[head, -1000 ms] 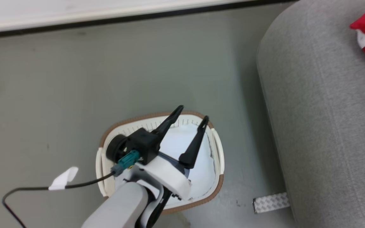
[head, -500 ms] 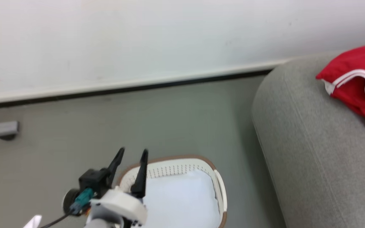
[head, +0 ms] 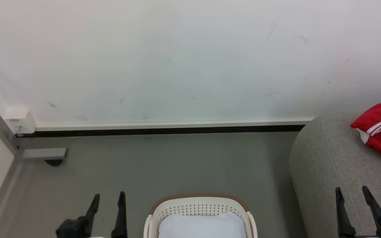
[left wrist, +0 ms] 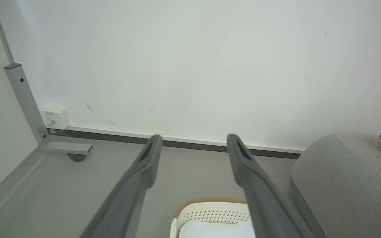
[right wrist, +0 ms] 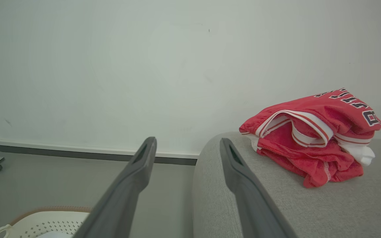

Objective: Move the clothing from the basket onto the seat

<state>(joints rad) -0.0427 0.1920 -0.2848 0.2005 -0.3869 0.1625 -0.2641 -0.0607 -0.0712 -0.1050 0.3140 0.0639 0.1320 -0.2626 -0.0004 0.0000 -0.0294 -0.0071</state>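
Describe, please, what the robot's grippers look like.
Both the left gripper and right gripper have two long, slim, dark fingers tapering to narrow tips, each with a slot-like recess near the tip, on black blocky bases.

The left gripper point(head: 107, 198) and the right gripper point(head: 351, 192) are held apart, fingers spread wide and pointed upward, nothing being gripped.

The seat point(right wrist: 276, 205) is woven grey cloth, matt. The clothing point(right wrist: 309, 155): soft red cloth. The basket point(head: 198, 209): smooth perforated plastic. The floor point(head: 164, 165): smooth, matt.
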